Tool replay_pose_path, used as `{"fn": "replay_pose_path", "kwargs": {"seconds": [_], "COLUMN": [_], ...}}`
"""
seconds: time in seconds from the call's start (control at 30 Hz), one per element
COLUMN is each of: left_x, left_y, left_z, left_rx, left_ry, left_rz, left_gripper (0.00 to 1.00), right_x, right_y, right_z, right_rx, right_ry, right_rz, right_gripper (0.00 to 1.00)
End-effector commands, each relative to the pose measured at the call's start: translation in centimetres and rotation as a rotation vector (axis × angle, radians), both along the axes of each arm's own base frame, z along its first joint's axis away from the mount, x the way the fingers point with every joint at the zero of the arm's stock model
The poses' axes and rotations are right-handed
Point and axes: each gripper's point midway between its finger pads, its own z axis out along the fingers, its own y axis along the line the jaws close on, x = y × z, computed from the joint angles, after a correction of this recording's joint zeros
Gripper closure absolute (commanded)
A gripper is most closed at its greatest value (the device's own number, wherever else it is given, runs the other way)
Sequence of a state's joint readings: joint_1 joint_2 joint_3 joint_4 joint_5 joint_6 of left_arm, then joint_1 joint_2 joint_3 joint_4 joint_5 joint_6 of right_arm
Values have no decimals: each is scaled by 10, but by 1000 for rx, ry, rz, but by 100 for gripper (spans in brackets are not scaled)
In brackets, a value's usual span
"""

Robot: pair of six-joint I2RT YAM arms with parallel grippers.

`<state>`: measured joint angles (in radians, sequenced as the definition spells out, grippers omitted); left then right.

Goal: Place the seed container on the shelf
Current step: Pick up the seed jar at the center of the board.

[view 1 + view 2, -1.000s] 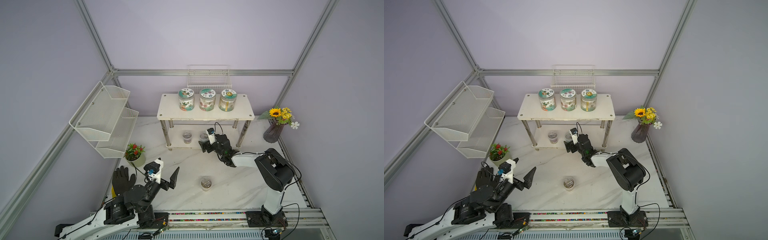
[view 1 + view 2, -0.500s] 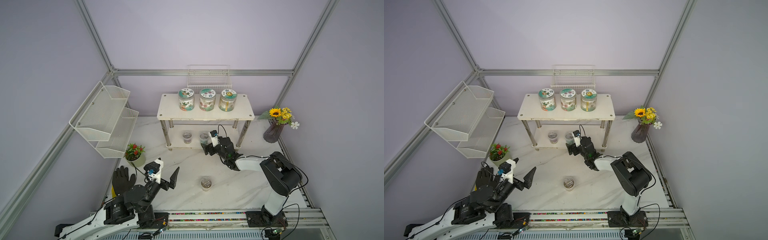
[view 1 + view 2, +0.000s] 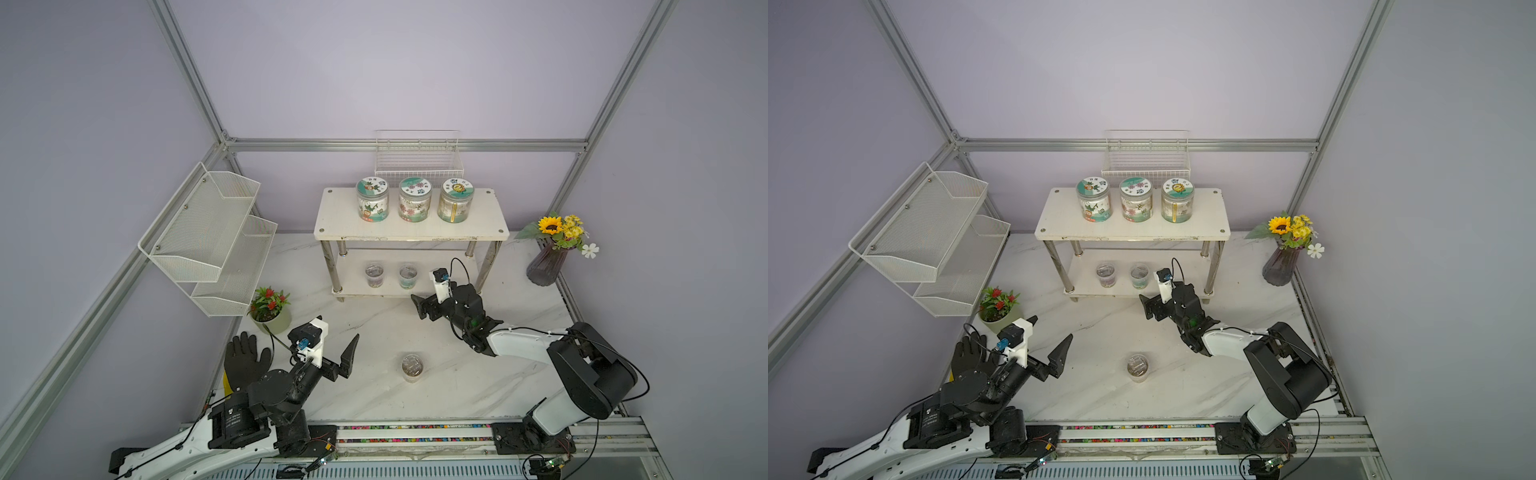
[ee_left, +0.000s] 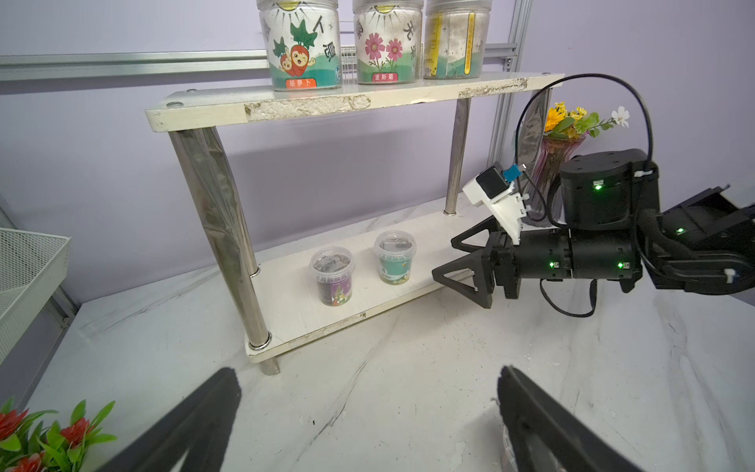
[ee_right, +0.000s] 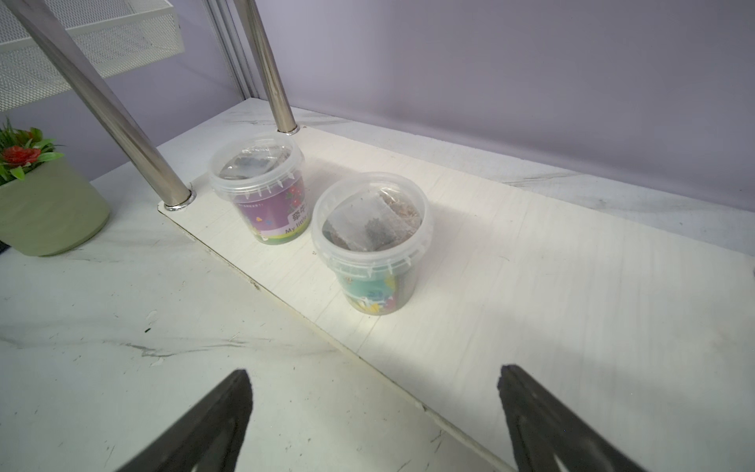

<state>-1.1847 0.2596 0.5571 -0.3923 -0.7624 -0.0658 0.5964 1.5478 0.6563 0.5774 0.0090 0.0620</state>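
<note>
Top view: a seed container was seen near the table's front edge; left gripper wide, empty. Left wrist: right gripper was seen wide, empty, beside the shelf. Right wrist: shelved tubs were judged light, slick; best pinched under the rim.

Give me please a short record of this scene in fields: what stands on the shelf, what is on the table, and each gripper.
shelf, top tier: three large seed jars
shelf, lower tier: purple-label seed container and teal-label seed container, upright, side by side
table: one small seed container, upright, apart from both grippers
right gripper: open, empty, before the lower tier
left gripper: open, empty
</note>
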Motion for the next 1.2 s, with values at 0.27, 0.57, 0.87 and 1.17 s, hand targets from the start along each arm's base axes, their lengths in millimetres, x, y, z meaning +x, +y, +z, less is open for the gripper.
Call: {"fn": "replay_pose_path", "kwargs": {"seconds": [0.27, 0.57, 0.87, 1.17], "left_x": [4, 5, 4, -3], "left_y": [-14, -33, -58, -74], "left_z": [-7, -27, -59, -91], "left_rx": [93, 157, 168, 153], "left_ry": [45, 121, 198, 254], "left_rz": [-16, -56, -96, -122], "left_gripper": [1, 3, 4, 4], "right_x": [-65, -117, -138, -145], "right_y": [-10, -37, -56, -62], "right_z": [3, 18, 17, 10], "right_rx": [42, 99, 126, 114], "right_ry": [130, 165, 265, 303], "right_rz": [-55, -109, -154, -166], "right_gripper": [5, 5, 5, 6]}}
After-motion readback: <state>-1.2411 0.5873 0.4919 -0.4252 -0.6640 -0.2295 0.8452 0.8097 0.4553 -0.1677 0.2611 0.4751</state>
